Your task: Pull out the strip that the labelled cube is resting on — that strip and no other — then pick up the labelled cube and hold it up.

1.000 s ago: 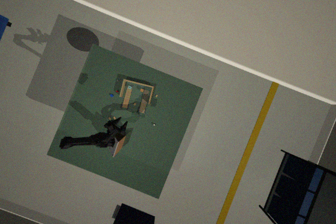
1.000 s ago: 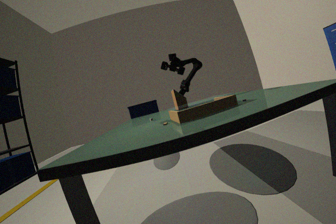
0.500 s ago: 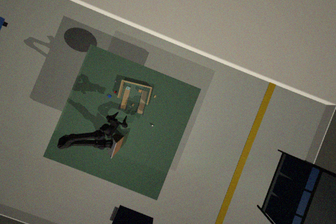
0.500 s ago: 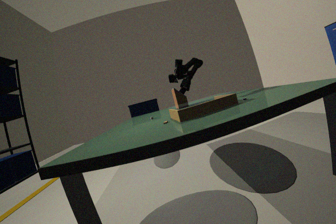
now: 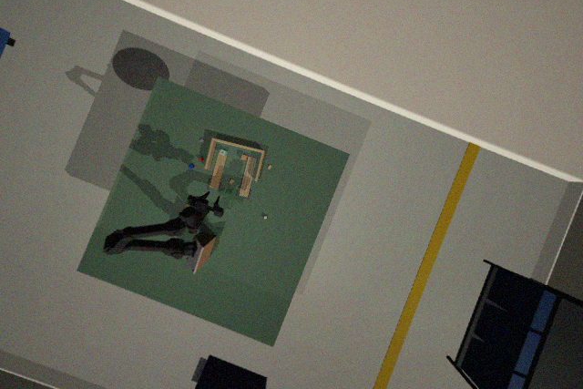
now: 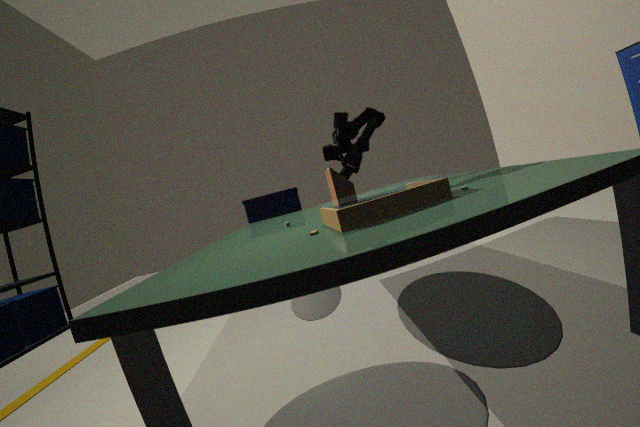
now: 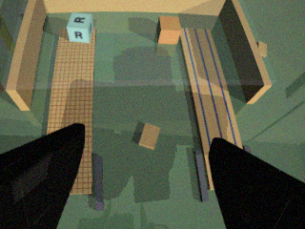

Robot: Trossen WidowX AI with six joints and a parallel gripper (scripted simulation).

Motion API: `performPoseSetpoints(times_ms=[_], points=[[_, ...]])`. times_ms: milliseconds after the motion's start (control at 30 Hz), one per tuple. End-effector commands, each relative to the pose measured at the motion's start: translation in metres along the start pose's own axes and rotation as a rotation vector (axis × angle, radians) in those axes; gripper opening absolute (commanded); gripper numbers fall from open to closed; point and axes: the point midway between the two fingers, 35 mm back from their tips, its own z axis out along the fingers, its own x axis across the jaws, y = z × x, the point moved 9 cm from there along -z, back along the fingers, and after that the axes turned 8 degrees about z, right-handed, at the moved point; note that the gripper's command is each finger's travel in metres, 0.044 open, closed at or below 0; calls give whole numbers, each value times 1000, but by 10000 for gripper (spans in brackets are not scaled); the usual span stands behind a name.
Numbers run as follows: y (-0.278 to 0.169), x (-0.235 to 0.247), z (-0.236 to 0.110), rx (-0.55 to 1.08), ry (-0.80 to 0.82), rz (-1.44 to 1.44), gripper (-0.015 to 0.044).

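From where I stand, reading the wrist view from left to right, the pale blue cube marked R (image 5: 223, 152) (image 7: 79, 28) comes first. It sits on the far end of the checked strip (image 5: 217, 171) (image 7: 71, 88), inside the low wooden frame (image 5: 238, 144) (image 6: 395, 205) (image 7: 133, 6). That strip runs back toward the arm and hasn't been pulled free of the cube, so I'd say the first half of the job is all still to do.

In the middle, a small tan block (image 5: 230, 181) (image 7: 150, 135) lies between the strips. The end effector (image 5: 212, 197) (image 7: 149, 140) hangs above the near side, its fingers apart and nothing between them; it is released, partway open.

Farther right, a plain orange cube (image 5: 243, 157) (image 7: 169, 30) stands by the far end of the blue-striped strip (image 5: 246, 178) (image 7: 210, 91). That one looks like the decoy and ought to be left alone.

What's left, as I judge it: grip the near end of the checked strip, draw it out from under the lettered cube, then come back, take that cube and hold it up. Neither the pull nor the lift is done.
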Motion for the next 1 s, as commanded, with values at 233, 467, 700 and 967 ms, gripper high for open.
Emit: performPoseSetpoints(times_ms=[233, 467, 700, 967], points=[[15, 47, 91, 517, -15, -124, 0], [11, 82, 124, 823, -49, -139, 0], [11, 83, 125, 832, -49, -139, 0], [11, 83, 125, 832, -49, -139, 0]])
